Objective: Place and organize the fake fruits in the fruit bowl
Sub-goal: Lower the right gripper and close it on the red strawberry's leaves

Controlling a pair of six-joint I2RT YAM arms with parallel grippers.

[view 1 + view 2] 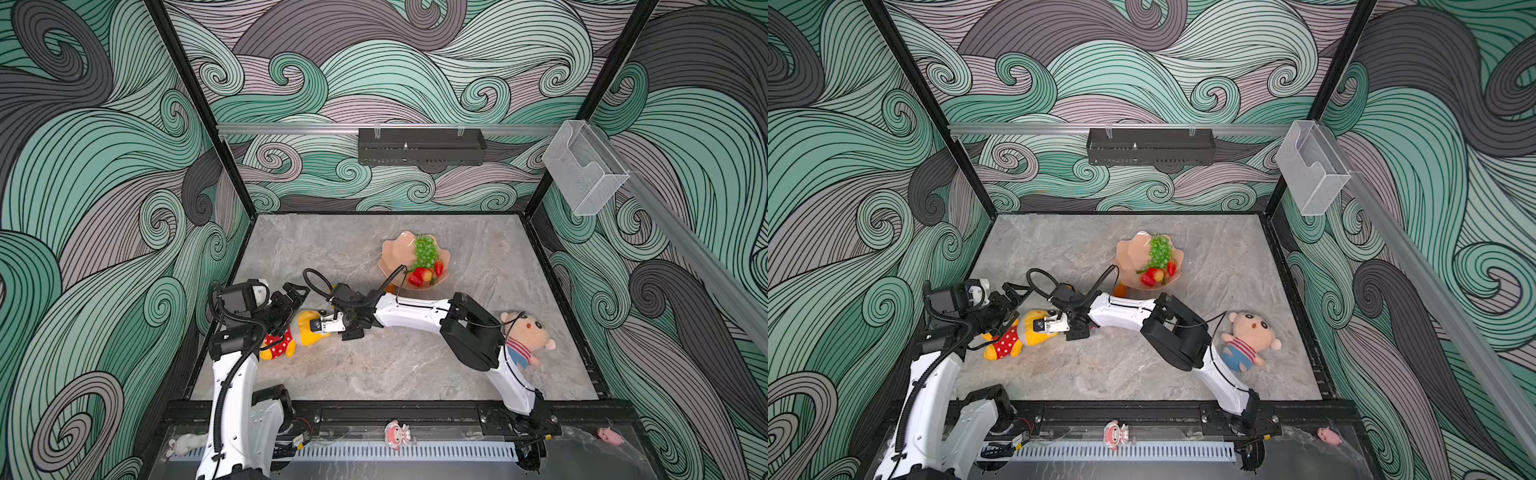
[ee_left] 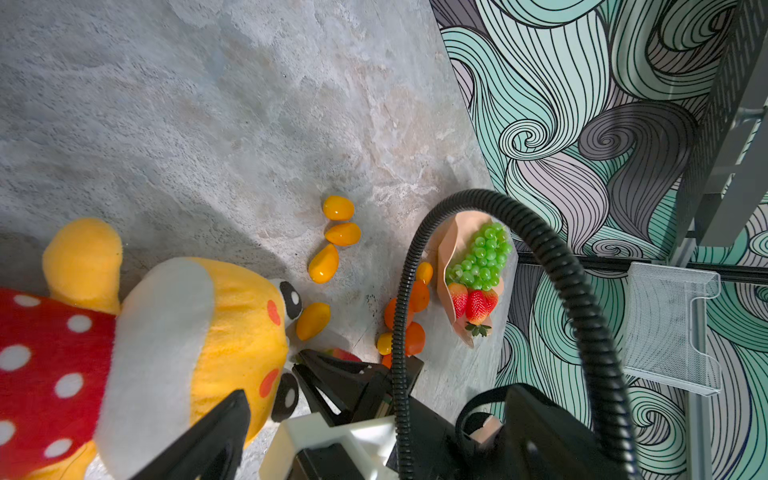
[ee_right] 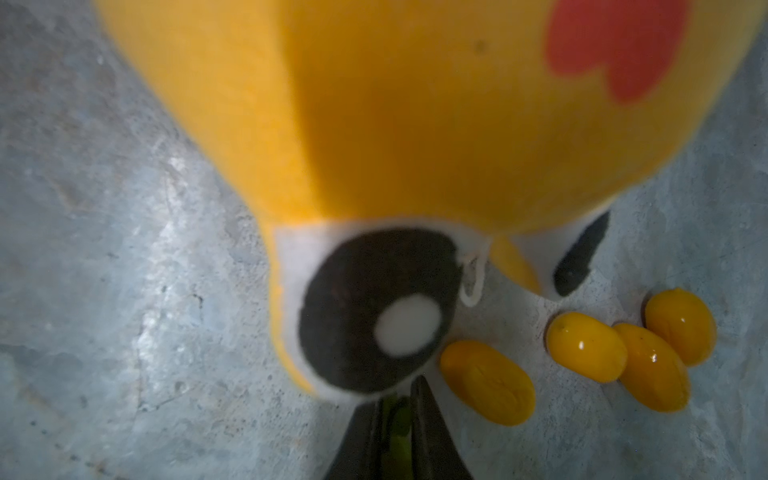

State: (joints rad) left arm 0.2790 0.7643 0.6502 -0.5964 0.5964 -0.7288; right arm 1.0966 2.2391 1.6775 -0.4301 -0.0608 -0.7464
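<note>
On the desk (image 1: pixel 374 374), the yellow plush (image 1: pixel 305 328) crowds you. The fruit bowl (image 1: pixel 395 250) sits toward the back, with tangerines (image 2: pixel 415 338) just beside it and kumquats (image 2: pixel 324 262) loose by the plush. Your right gripper (image 3: pixel 395 405) has its fingers pinched on a strawberry (image 2: pixel 344 354) by its green top. It is likely light and slick, so hold it around the body. Your left gripper (image 1: pixel 296 292) has its fingers open and empty.

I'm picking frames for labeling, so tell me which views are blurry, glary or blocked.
Right wrist view: the yellow plush toy fills the frame out of focus, while the kumquats are sharper, with small glints. Left wrist view: sharp, though a black cable cuts across the tangerines. In both top views: evenly lit, no glare, but the fruit bowl is small.
</note>
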